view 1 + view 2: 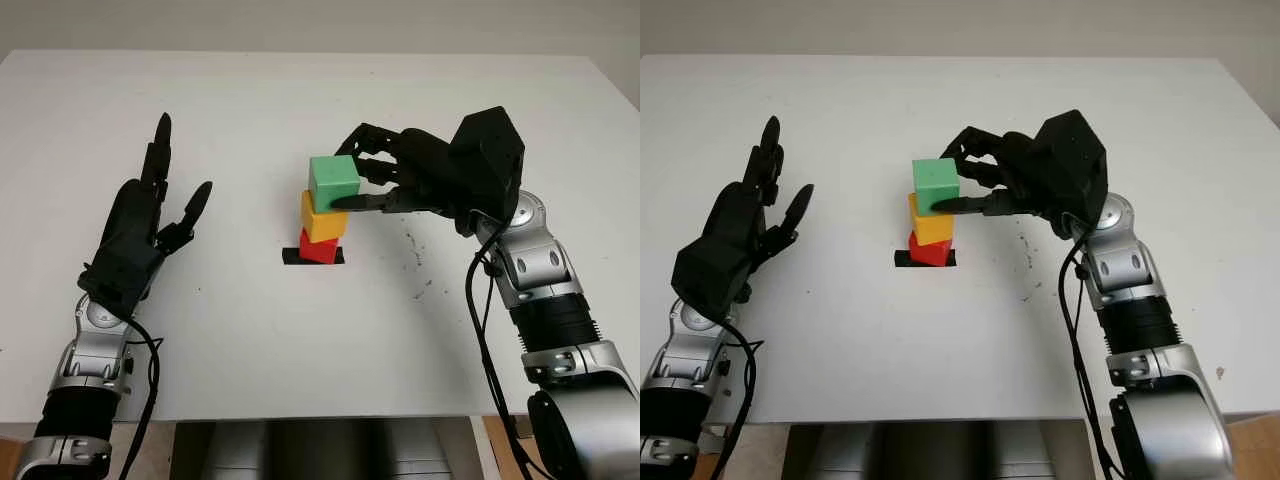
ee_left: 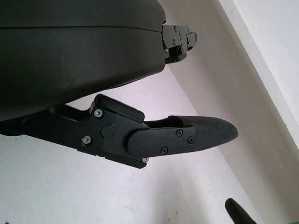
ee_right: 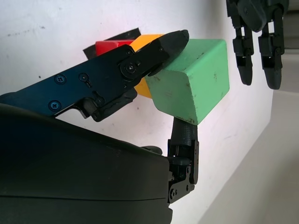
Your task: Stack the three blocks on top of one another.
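Observation:
A green block point(image 1: 333, 180) sits atop a yellow block point(image 1: 321, 222), which stands on a red block point(image 1: 318, 247) at the table's middle. The green one sits a little askew on the stack. My right hand point(image 1: 354, 183) reaches in from the right and is shut on the green block: in the right wrist view the thumb point(image 3: 164, 44) presses one face and another finger point(image 3: 183, 136) the opposite face of the green block point(image 3: 196, 79). My left hand point(image 1: 160, 205) is open, held over the table's left side, well away from the stack.
A black tape mark point(image 1: 296, 258) lies under the red block. Small dark specks point(image 1: 415, 255) dot the white table point(image 1: 250, 340) right of the stack. The table's front edge point(image 1: 300, 418) runs close to me.

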`<move>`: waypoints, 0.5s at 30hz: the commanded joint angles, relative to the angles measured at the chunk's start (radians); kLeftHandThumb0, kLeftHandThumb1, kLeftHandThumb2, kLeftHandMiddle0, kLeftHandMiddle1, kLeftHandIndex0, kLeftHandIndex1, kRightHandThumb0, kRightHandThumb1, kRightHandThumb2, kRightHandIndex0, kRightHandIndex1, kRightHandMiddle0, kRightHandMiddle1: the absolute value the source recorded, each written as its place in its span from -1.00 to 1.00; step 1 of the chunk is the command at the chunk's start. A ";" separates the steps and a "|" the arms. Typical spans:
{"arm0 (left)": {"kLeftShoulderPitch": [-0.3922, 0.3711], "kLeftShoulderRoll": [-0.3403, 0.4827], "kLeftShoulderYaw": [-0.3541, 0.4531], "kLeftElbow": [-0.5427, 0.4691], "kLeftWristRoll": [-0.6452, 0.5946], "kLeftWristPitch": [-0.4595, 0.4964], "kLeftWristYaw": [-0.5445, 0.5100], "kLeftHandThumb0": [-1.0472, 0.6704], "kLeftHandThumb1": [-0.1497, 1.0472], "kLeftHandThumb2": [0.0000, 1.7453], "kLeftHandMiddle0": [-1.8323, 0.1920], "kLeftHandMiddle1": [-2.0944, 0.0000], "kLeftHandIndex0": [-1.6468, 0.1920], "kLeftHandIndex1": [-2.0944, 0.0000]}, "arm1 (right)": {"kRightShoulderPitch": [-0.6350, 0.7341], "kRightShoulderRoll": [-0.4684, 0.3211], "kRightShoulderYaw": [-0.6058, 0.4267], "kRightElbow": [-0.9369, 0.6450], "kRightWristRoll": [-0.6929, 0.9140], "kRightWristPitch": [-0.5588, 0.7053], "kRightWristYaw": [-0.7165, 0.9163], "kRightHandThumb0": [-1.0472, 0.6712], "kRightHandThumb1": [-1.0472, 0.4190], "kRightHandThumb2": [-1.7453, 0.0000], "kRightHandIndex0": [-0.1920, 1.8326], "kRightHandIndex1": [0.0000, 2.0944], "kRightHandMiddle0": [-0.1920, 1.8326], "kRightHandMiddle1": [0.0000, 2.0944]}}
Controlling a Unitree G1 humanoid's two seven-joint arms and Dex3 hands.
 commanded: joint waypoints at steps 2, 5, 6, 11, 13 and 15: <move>0.012 0.003 0.005 -0.015 0.001 0.001 0.002 -0.67 1.00 -0.44 0.89 0.95 0.93 0.95 | 0.002 -0.025 0.016 -0.009 0.003 0.035 0.044 -0.45 -0.83 0.94 -0.66 -0.98 -0.69 0.25; 0.011 0.005 0.005 -0.014 0.000 -0.004 -0.002 -0.66 1.00 -0.44 0.89 0.95 0.94 0.95 | -0.006 -0.046 0.030 -0.023 0.007 0.056 0.101 -0.59 -0.83 0.94 -0.81 -0.98 -0.80 -0.23; 0.012 0.005 0.004 -0.015 0.002 -0.002 -0.001 -0.66 1.00 -0.44 0.89 0.95 0.94 0.95 | -0.008 -0.054 0.036 -0.030 0.006 0.065 0.119 -0.62 -0.82 0.94 -0.85 -0.97 -0.80 -0.38; 0.009 0.002 0.006 -0.011 -0.003 -0.005 -0.001 -0.66 1.00 -0.45 0.89 0.95 0.93 0.95 | -0.004 -0.080 0.044 -0.050 0.012 0.055 0.180 -0.64 -0.82 0.94 -0.99 -1.00 -0.94 -0.82; 0.007 0.003 0.004 -0.004 0.010 -0.013 0.012 -0.67 1.00 -0.45 0.87 0.94 0.92 0.94 | 0.005 -0.088 0.043 -0.056 0.014 0.030 0.195 -0.67 -0.81 0.94 -1.00 -1.00 -0.99 -0.95; 0.006 0.002 0.006 -0.001 -0.002 -0.015 0.002 -0.66 1.00 -0.45 0.88 0.95 0.92 0.94 | 0.014 -0.100 0.047 -0.070 0.009 0.009 0.208 -0.74 -0.79 0.95 -1.00 -1.00 -1.00 -0.99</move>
